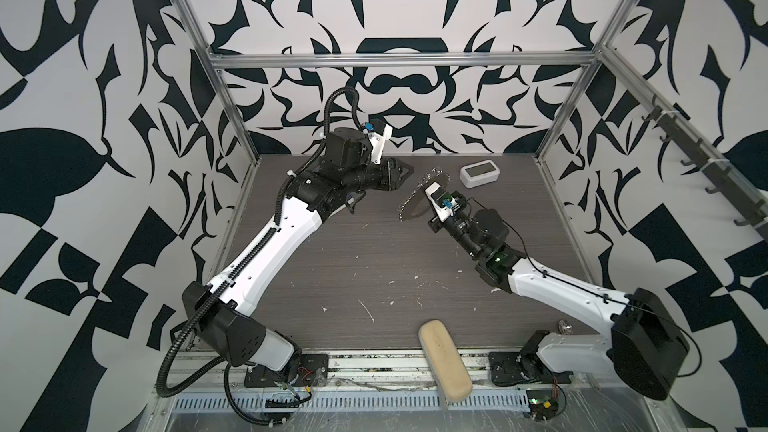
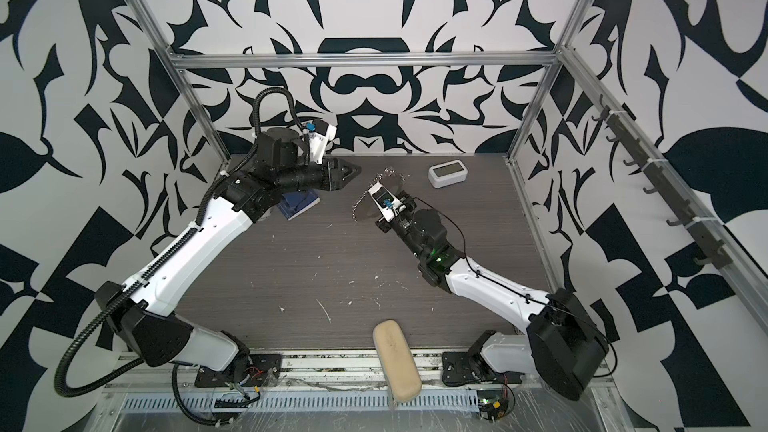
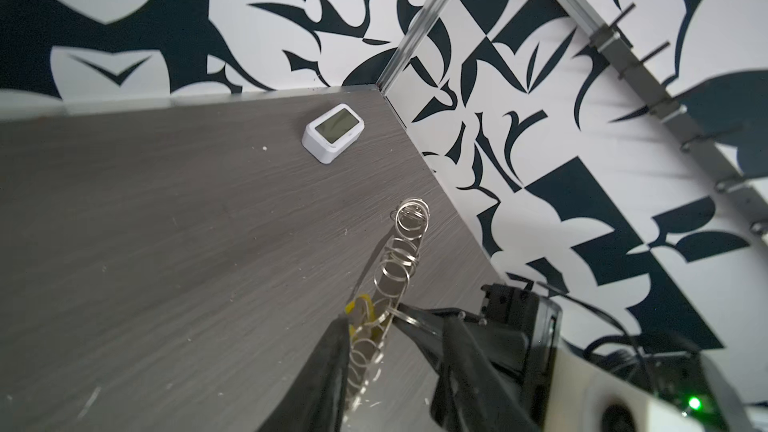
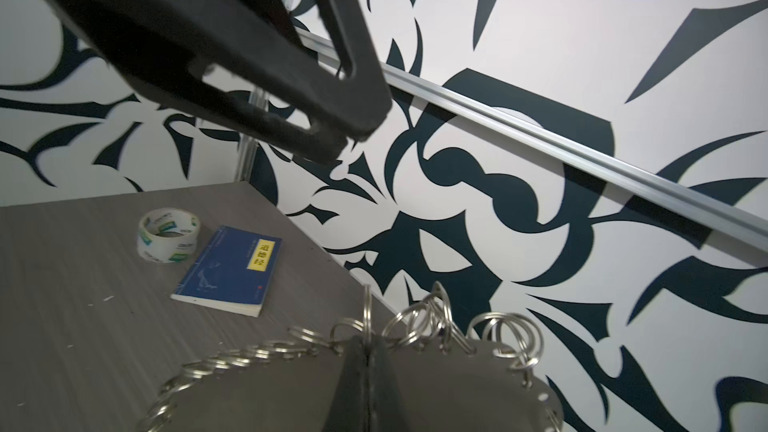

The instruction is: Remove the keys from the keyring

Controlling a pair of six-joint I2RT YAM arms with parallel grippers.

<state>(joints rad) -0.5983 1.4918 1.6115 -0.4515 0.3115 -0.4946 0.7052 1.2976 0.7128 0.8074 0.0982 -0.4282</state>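
My right gripper (image 4: 368, 344) is shut on the keyring (image 4: 428, 320), pinching a silver ring at the rim of a flat grey piece threaded with several rings. It holds this above the back middle of the table, as both top views show (image 1: 409, 205). A brass-yellow key (image 3: 363, 311) hangs among the rings (image 3: 399, 268), right beside one left fingertip (image 3: 343, 326). I cannot tell whether they touch. My left gripper (image 3: 397, 322) is open with a moderate gap and nothing clamped in it. In a top view it (image 1: 405, 170) hovers just left of the rings.
A white display unit (image 1: 480, 174) sits at the back right. A blue book (image 4: 230, 270) and a clear tape roll (image 4: 168, 234) lie at the back left under the left arm. A beige case (image 1: 444, 359) overhangs the front edge. A hook rail (image 1: 706, 168) lines the right wall.
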